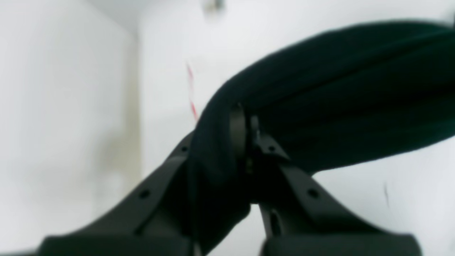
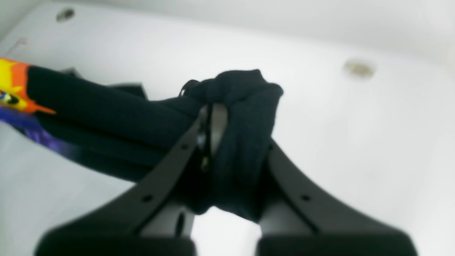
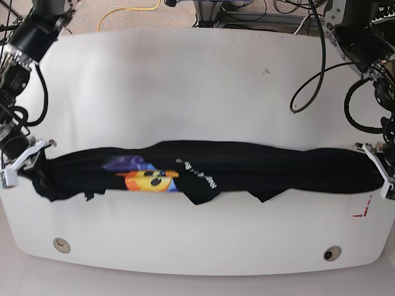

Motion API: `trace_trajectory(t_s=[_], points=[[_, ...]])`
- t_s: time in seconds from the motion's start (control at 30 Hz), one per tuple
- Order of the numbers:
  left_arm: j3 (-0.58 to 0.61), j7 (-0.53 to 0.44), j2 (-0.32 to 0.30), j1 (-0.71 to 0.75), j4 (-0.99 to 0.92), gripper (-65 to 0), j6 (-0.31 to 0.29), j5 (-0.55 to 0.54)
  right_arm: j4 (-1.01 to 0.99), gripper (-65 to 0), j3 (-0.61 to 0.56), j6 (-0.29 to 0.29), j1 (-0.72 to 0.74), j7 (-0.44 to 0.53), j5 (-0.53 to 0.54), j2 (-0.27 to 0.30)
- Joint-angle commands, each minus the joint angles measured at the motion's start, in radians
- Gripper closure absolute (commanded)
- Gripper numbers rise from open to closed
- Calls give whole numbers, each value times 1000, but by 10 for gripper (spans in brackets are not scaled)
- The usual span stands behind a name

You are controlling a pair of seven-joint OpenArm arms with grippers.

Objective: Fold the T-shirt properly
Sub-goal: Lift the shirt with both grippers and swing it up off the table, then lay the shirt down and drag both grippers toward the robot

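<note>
Left gripper (image 1: 249, 142): nearest the lens in my left wrist view, jaws clamped on a bunched black end of the T-shirt (image 3: 247, 169).
Right gripper (image 2: 213, 131): my jaws pinch the other black end, cloth wadded over the fingertips.
T-shirt: stretched in a long band from 9 to 3 o'clock across the white table (image 3: 185, 80), between my two grippers.
Print (image 3: 148, 179): orange-yellow face on a blue-purple patch, toward 9 o'clock of the band's middle.
White lettering (image 3: 200, 176): just toward 3 o'clock of the print.
</note>
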Motion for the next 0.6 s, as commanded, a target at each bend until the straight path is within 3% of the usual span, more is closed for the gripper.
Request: trace_trajectory(t_s=[0.0,0.33,0.57], points=[[-22,-24,-19,38,14,-13,0,22,50,0,38,-11,-58,34,-5,-18],[-54,-94,4,270,11,-13,0,22,116,0,54,-11,-273,35,-5,-109],[-56,-146,16,385,9,-13,0,25,118,0,58,-11,-364,35,-5,-126]])
